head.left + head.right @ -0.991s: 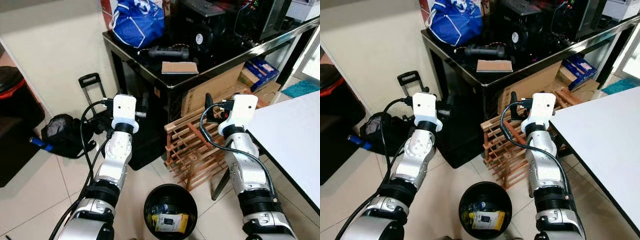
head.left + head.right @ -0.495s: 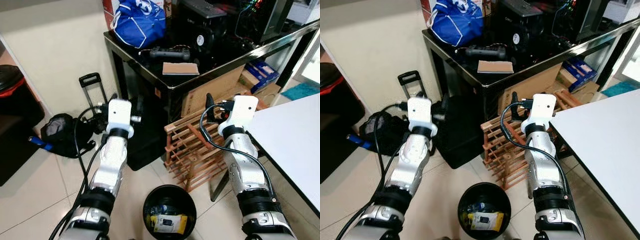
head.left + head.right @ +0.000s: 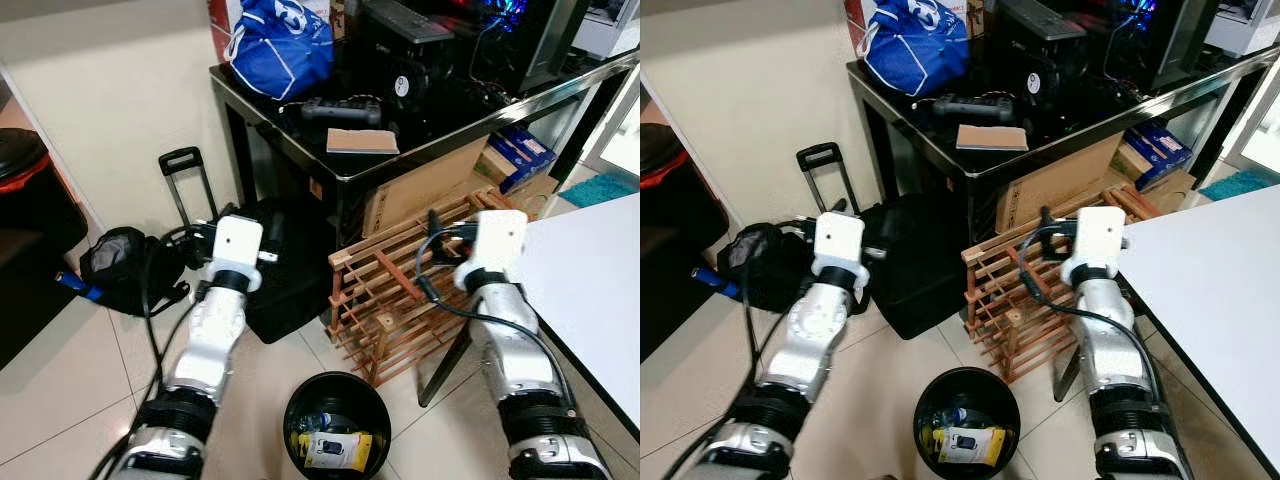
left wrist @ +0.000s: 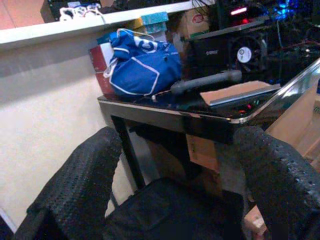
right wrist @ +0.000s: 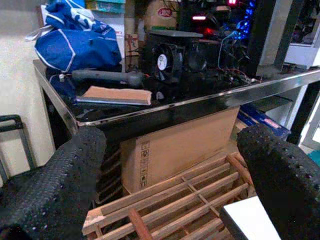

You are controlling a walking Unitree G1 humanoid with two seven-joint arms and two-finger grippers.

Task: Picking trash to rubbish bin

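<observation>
While the head views are showing the rubbish bin (image 3: 337, 432) on the floor tiles already holding wrappers (image 3: 331, 448), both arms are hovering empty. Through the left wrist view, the left gripper (image 4: 175, 200) is standing apart; likewise the right gripper (image 5: 170, 190). Further trash is not evident.

A round black plastic rubbish bin (image 3: 337, 385) stands upright and open-topped on the pale tiled floor, just in front of the slatted wooden rack (image 3: 392, 300). Inside the bin lies trash: a flat yellow packet with a dark label (image 3: 331, 447) resting at its bottom, with a few smaller, indistinct scraps (image 3: 952, 418) beside it.
</observation>
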